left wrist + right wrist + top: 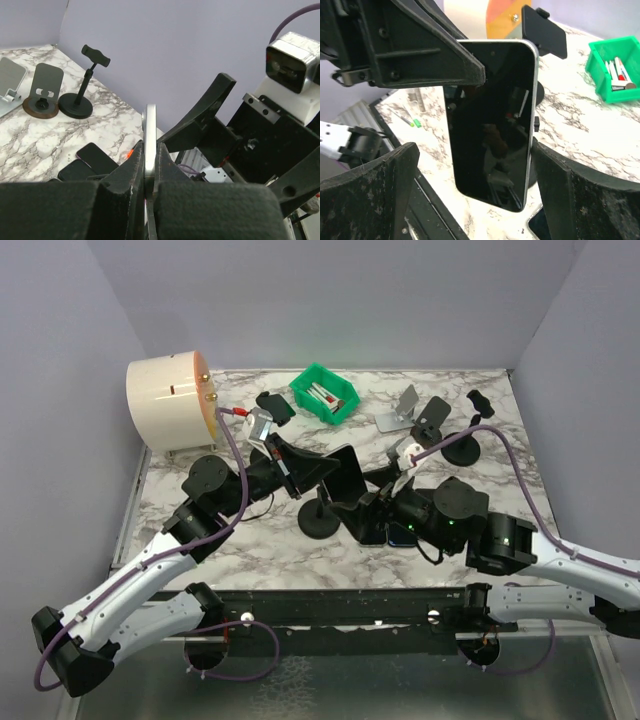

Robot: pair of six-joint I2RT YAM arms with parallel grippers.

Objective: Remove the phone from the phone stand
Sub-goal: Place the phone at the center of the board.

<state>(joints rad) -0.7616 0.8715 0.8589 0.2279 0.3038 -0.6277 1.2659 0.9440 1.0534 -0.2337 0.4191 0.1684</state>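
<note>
the step in hand looked like the grasp itself: the left gripper (150, 166) was clenched on the phone (492, 125), its two fingers pinching the thin silver edge from both faces. the right gripper (475, 150) stood released, its jaws spread wide to either side of the phone and touching nothing that could be seen.

in the top view the phone (350, 478) sat near the table's middle, just above and at about 1 o'clock from the round black base of the phone stand (320, 523). whether it had already come free of the cradle could not be told, though a small clip showed at its right edge.

in the right wrist view the phone stood upright, its long axis running 12 to 6 with the bottom leaning slightly toward 5, the dark screen facing that camera.

the next move probably called for the left gripper to open and let go of the phone, leaving it where it was.
</note>
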